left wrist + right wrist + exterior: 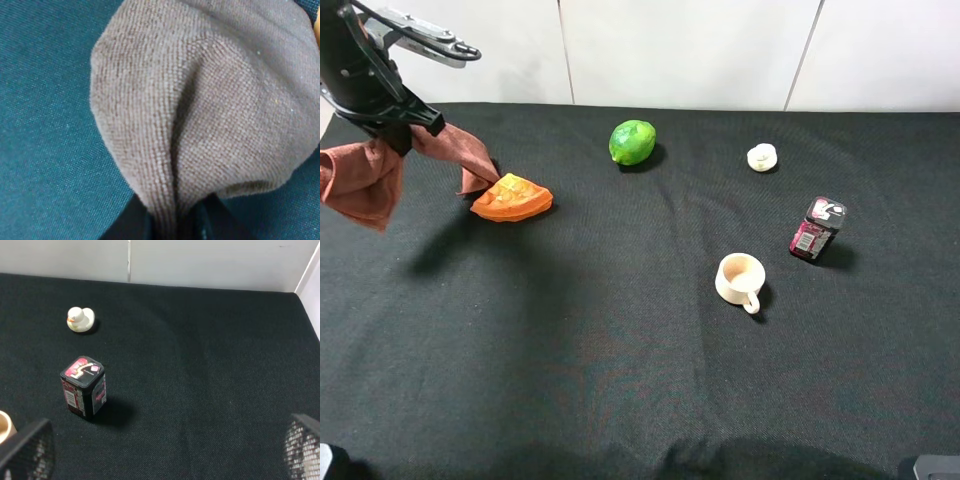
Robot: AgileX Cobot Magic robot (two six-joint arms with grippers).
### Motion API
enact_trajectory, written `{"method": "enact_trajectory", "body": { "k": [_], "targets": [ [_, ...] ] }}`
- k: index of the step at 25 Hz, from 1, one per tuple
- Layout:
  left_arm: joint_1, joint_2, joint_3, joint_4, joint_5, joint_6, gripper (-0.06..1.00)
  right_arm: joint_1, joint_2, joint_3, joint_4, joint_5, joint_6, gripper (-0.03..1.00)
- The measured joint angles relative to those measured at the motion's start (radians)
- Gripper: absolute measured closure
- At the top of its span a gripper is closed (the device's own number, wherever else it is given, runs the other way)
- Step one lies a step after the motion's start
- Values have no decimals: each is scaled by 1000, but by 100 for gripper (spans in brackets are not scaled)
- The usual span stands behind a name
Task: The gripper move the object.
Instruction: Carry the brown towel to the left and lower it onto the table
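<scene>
Left gripper [398, 132]: jaws closed tight on a gathered fold of the towel [365, 182]. The wrist view confirms it, with the brown terry pinched between the two black fingertips and ballooning out beyond them. The towel is raised off the black table [620, 380] and hangs directly beneath the gripper, to the left of the orange wedge [510, 198] in the high view. It drapes in two tails on either side of the grip, so its long axis runs from the wedge outward toward the table's left edge. The outer tail hangs clear, well away from the wedge. The inner tail slopes down to end just beside the wedge's rear corner, and contact between the two cannot be confirmed. Assessment: any carry across the table turns on that inner tail, since it may drag or nudge the wedge unless the towel goes higher first. The left arm is the only arm near the wedge. Right gripper [165, 457]: fingers spread wide, holding nothing, touching nothing, and far to the right of the wedge, short of both the cup [740, 278] and the small tin [84, 387]. The lime [632, 142] sits to the right of the wedge and further back, clear of the towel.
</scene>
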Motion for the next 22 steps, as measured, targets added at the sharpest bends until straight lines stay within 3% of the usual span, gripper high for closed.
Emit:
{"method": "enact_trajectory", "body": {
  "k": [11,22],
  "targets": [
    [0,116,15,0,-17,-25,77,0,0,0,0,0,0,27],
    [0,159,36,0,-98,-25,77,0,0,0,0,0,0,27]
  ]
}}
